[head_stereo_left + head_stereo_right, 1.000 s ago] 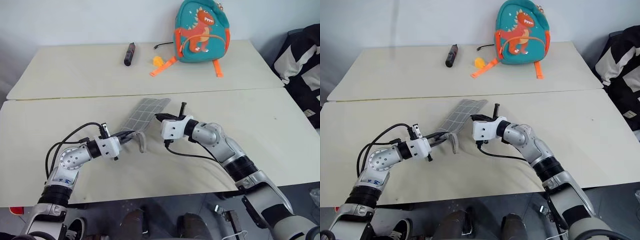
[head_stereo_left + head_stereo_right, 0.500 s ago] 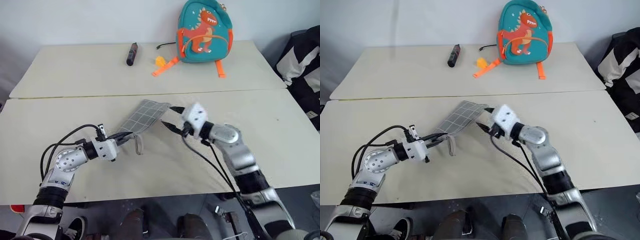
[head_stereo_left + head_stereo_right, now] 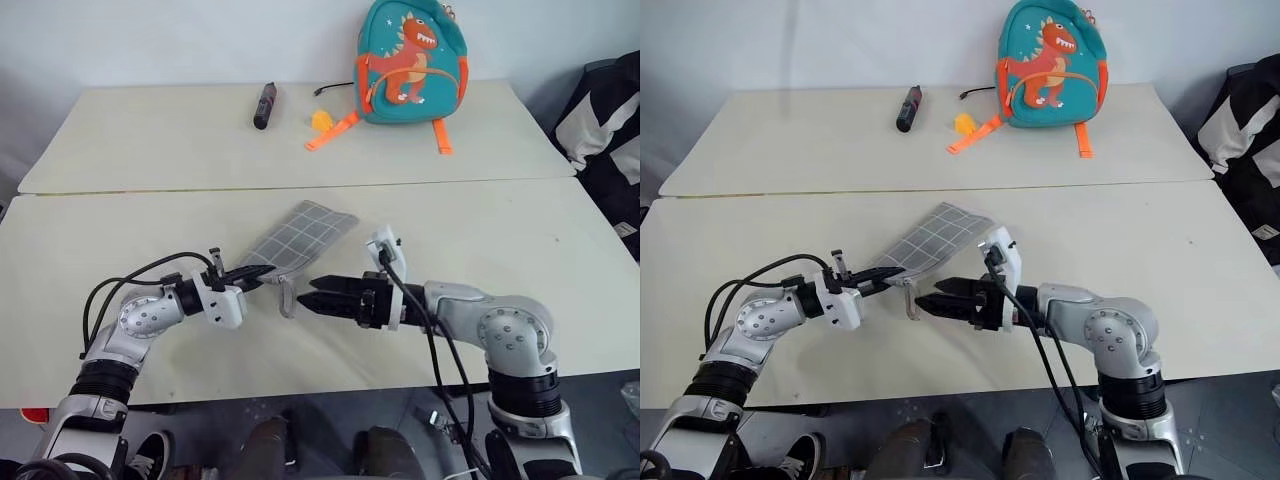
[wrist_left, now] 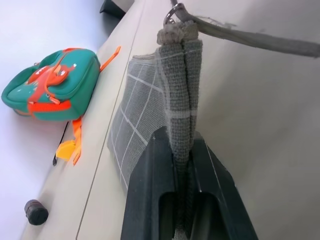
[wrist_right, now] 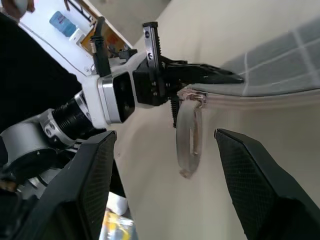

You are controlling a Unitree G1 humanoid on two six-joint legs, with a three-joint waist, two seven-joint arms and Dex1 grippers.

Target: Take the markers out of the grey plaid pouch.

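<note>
The grey plaid pouch lies slanted on the near table, its near corner lifted. My left gripper is shut on that corner, and in the left wrist view its fingers pinch the folded fabric edge of the pouch. A grey strap loop hangs from the same corner. My right gripper points level toward the left, open and empty, with its tips just right of the loop. The right wrist view shows its fingers spread wide, facing the loop. The markers are hidden.
On the far table stand a teal dinosaur backpack with orange straps, a dark stick and a small yellow object. A seam divides the two tables. A black-and-white garment sits at the right edge.
My right gripper has opened, rolled over and pulled back toward me, so it now points left at the strap loop. The left gripper keeps its hold on the pouch corner.
</note>
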